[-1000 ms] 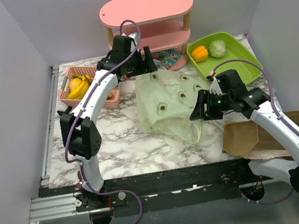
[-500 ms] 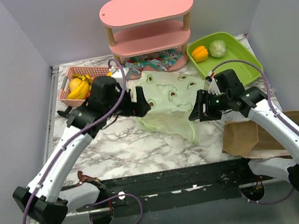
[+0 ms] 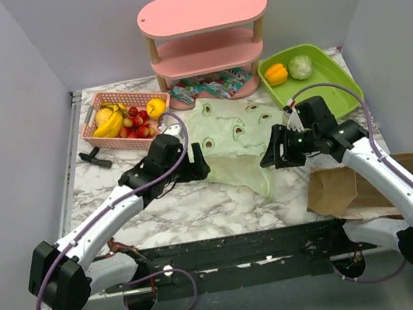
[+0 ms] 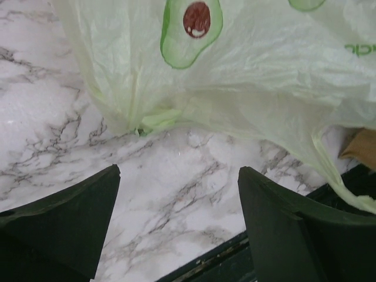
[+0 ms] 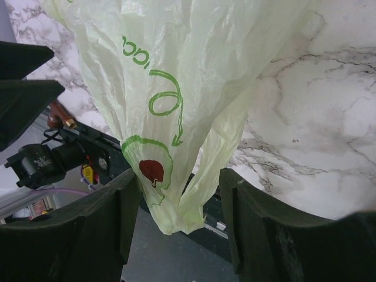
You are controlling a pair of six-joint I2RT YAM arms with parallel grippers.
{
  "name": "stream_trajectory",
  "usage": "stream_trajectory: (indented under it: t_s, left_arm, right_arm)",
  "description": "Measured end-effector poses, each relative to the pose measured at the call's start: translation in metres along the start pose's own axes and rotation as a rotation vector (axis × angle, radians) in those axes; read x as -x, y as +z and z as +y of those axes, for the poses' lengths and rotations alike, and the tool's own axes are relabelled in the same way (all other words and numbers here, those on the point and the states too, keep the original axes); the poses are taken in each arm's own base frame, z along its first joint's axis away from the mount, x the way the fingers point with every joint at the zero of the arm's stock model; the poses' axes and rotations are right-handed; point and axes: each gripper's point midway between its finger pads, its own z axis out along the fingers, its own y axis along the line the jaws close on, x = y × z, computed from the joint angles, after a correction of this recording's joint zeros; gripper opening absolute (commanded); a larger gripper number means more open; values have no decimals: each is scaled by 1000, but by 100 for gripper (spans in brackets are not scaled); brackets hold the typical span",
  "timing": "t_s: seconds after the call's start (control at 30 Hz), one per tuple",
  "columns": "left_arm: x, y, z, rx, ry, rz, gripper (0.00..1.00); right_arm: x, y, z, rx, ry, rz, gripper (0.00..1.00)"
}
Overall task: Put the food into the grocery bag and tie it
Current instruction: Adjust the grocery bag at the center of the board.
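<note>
While the grocery bag lies mid-frame on the marble table, the right gripper is partly open at its right edge; the left gripper, spread and empty, sits at its left edge.

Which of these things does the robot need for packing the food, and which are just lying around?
For the job: grocery bag, bananas, red fruits, orange bell pepper, pale green leafy head, snack packets.

Just lying about: pink shelf, brown paper bag, small black tool, pink basket, green tray.
</note>
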Motion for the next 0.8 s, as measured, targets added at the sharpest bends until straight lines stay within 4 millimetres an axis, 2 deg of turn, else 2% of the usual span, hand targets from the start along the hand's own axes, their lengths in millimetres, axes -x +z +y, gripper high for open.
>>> stream_trajectory:
  t_s: [0.1,0.33,0.43,0.47,0.6,0.7,0.8]
  left_arm:
    - [9,13,1,5,-37,-61,68]
    - [9,50,16,87,-77,-69,61]
    - [4,61,22,110,-77,-52,50]
    - [3,63,23,115,-77,-48,43]
    - [3,67,26,135,-58,-38,17]
    - [14,64,22,131,-21,-47,13]
    - [34,52,13,121,56,-65,13]
  right_arm:
    - [0,-1,1,3,-2,-4,63]
    - [-1,-4,2,9,-5,-8,63]
    - [-2,-6,2,7,-5,-6,63]
    - [-2,-6,2,7,-6,-6,63]
    - [-2,-6,2,6,-8,-5,63]
    - [-3,-6,1,6,-13,-4,64]
    - [-3,-6,1,5,-18,-4,64]
